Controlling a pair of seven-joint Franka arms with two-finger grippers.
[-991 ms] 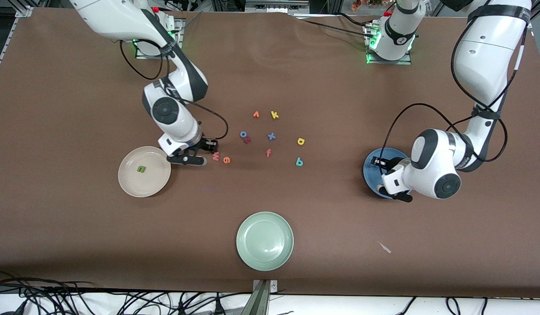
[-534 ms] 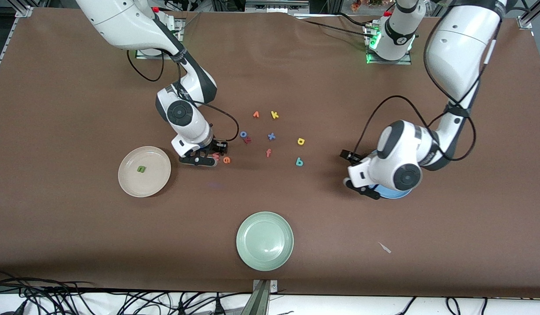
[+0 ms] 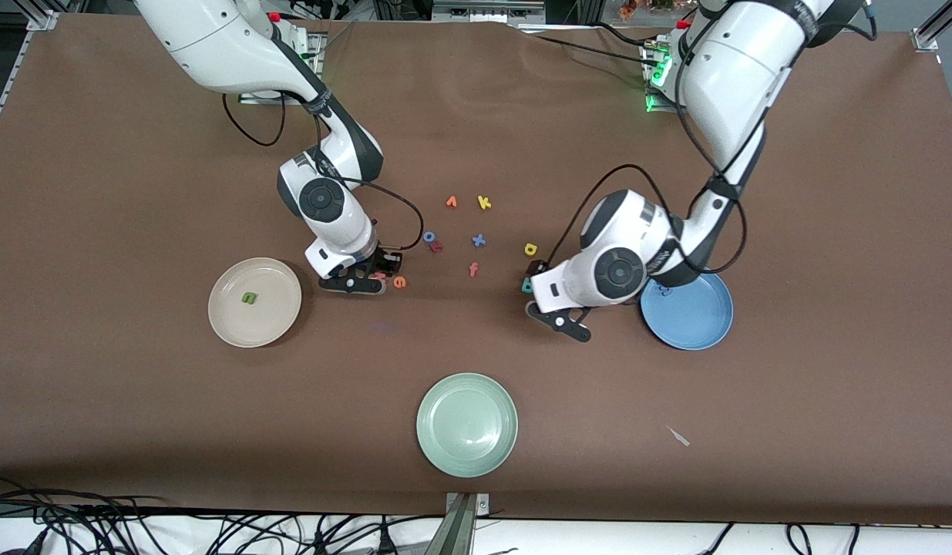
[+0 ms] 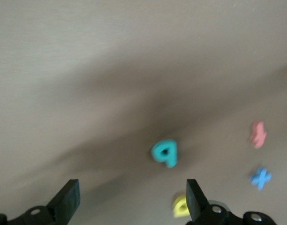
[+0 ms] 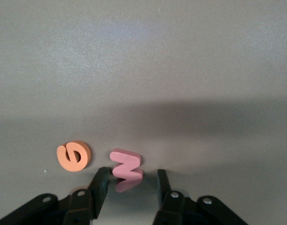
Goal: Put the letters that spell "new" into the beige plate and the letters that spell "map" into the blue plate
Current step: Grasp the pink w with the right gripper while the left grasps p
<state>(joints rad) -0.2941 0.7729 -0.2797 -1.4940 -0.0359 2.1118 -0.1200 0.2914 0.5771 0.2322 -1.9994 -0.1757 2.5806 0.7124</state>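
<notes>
The pinkish-red w point(image 5: 126, 164) lies on the table between the fingers of my right gripper point(image 5: 131, 182), which is open; one finger touches it, the other stands apart. The orange e point(image 5: 74, 156) point(image 3: 399, 282) lies beside it. The green n point(image 3: 249, 297) rests in the beige plate point(image 3: 275, 324). My left gripper point(image 4: 131, 199) point(image 3: 546, 297) hangs wide open and holds nothing, over the table by the teal p point(image 4: 164, 153) and the yellow a point(image 4: 181, 206) point(image 3: 530, 249). The blue plate point(image 3: 695, 320) lies beside it, with a faint dark blue shape near its rim.
More letters lie in the middle: an orange v point(image 3: 451, 202), a yellow k point(image 3: 484, 203), a blue x point(image 3: 479, 240), an orange-red f point(image 3: 473, 269), and a blue ring with a red letter point(image 3: 432, 241). A pale green plate point(image 3: 467, 424) sits nearest the front camera.
My left gripper opened over the blue plate, then swung toward the middle letters beside the teal p. My right gripper came down onto the w and its fingers narrowed.
</notes>
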